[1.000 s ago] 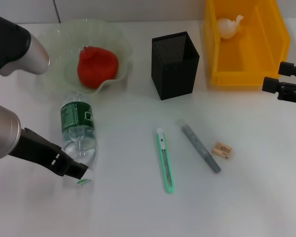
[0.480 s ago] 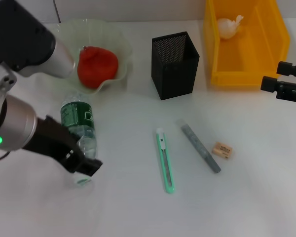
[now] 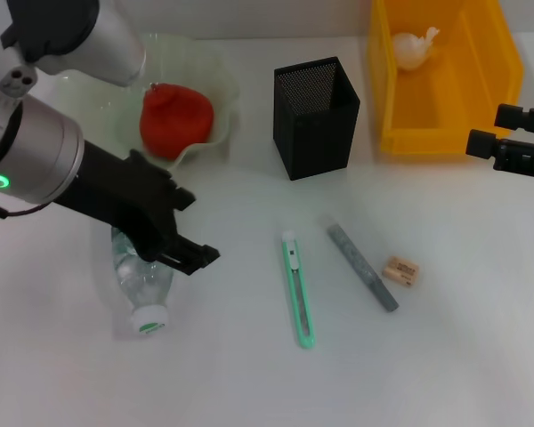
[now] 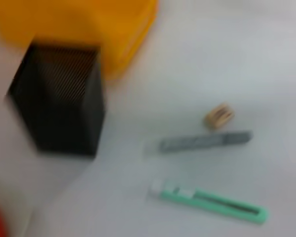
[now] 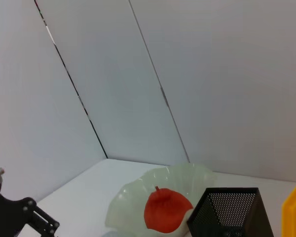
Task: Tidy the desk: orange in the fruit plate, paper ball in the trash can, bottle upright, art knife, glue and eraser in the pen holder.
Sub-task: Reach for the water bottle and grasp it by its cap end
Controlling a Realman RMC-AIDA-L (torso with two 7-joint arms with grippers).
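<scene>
Moved: left gripper (image 3: 189, 236) has swung in over the lying bottle (image 3: 142, 285), covering its label; before it sat by the cap end. Right gripper (image 3: 489, 133) has barely shifted.
Left gripper: fingers spread above the bottle, holding nothing.
Right gripper: parked beside the bin (image 3: 494, 107), jaws apart, empty.
Plate (image 3: 218, 89): one orange (image 3: 175, 120).
Bin: one paper ball (image 3: 412, 49).
Holder (image 3: 316, 117): nothing visible inside.
Table (image 3: 445, 356): one knife (image 3: 298, 289), one glue stick (image 3: 362, 267), one eraser (image 3: 400, 270), side by side, apart.
Left wrist view: blurred; shows holder, knife, glue, eraser, not the bottle.
Right wrist view: shows orange, plate, holder and wall, none of the small items.
</scene>
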